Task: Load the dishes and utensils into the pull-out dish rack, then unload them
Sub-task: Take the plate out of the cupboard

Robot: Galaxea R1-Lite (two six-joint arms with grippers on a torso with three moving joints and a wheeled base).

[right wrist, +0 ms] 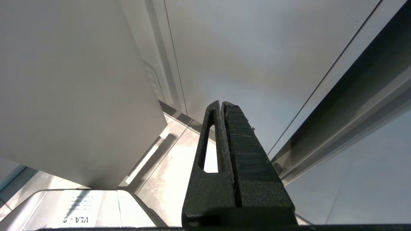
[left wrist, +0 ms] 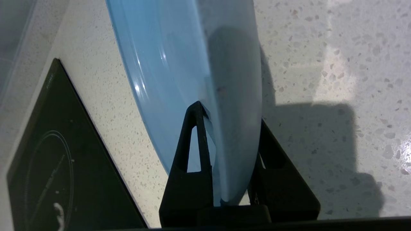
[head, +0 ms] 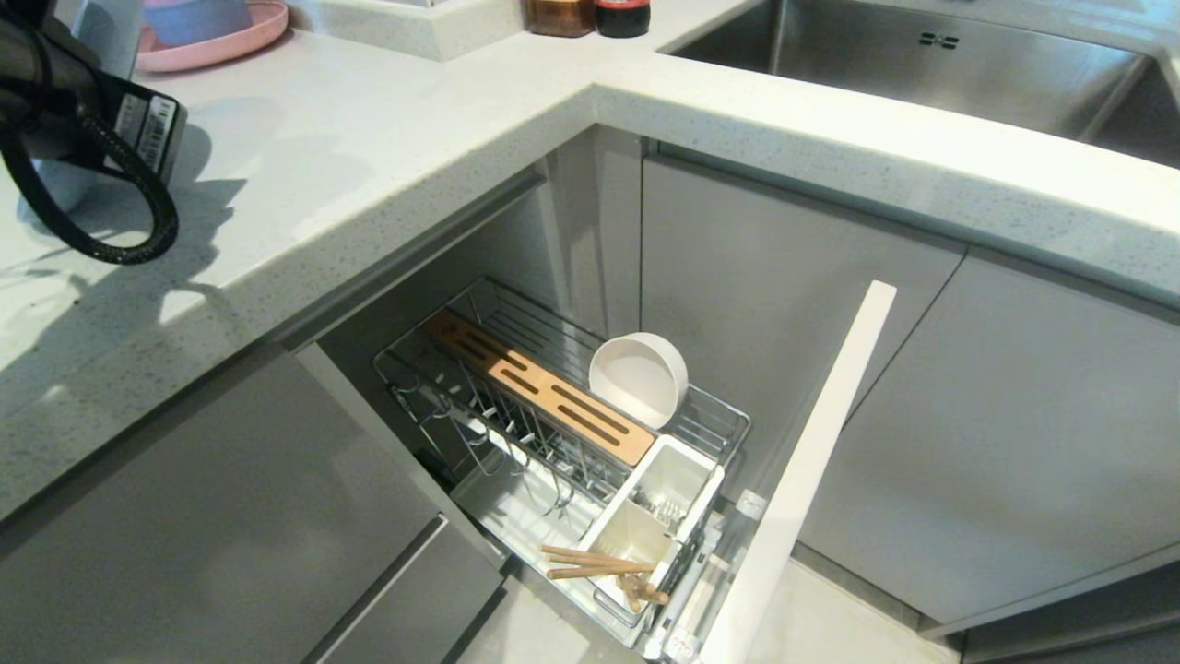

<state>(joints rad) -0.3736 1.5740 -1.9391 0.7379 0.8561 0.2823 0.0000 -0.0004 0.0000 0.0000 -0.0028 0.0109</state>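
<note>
My left gripper [left wrist: 229,114] is shut on the rim of the light-blue plate [left wrist: 179,64] and holds it on edge above the speckled countertop [left wrist: 321,48]. In the head view the left arm [head: 64,101] is at the far left over the counter, with the plate [head: 109,37] partly hidden behind it. The pull-out dish rack [head: 479,406] stands open below the counter. In it the off-white bowl [head: 638,378] rests on its side. The chopsticks [head: 595,561] lie across a white cup, and metal cutlery [head: 659,507] sits in the other cup. My right gripper [right wrist: 222,103] is shut and empty, beside the cabinet fronts.
A pink plate with a blue bowl [head: 212,28] sits at the counter's back left. A black hob [left wrist: 48,166] lies beside the held plate. The steel sink [head: 922,65] is at the back right. The rack's pale front panel [head: 802,480] juts out on the right.
</note>
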